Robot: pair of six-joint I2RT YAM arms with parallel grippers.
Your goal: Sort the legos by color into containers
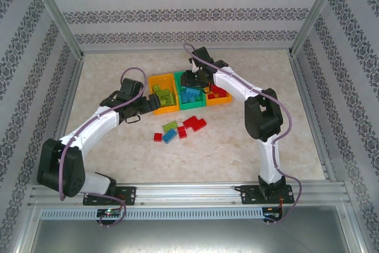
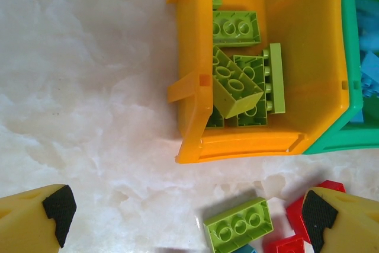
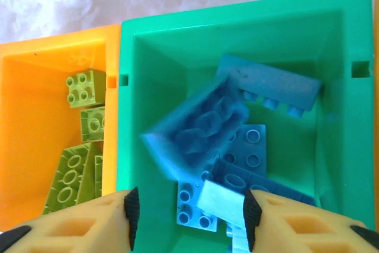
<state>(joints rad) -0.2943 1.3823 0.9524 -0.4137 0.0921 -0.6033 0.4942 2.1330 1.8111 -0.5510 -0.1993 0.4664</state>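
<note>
Three bins stand in a row: an orange-yellow one (image 1: 155, 81) holding lime legos (image 2: 237, 84), a green one (image 1: 188, 107) holding blue legos (image 3: 254, 146), and a second orange-yellow one (image 1: 220, 102) with red legos. My right gripper (image 3: 188, 217) hangs open over the green bin (image 3: 154, 63). Below its fingers a blue lego (image 3: 198, 125) looks blurred and is free of them. My left gripper (image 2: 186, 220) is open wide well above the table. A loose lime lego (image 2: 238, 224) lies on the table, well below its fingers.
Loose legos lie in front of the bins: red ones (image 1: 194, 124), a lime one (image 1: 170, 126), a blue one (image 1: 170, 135) and a small red one (image 1: 157, 137). Patterned walls and metal posts ring the marbled table (image 1: 106, 152).
</note>
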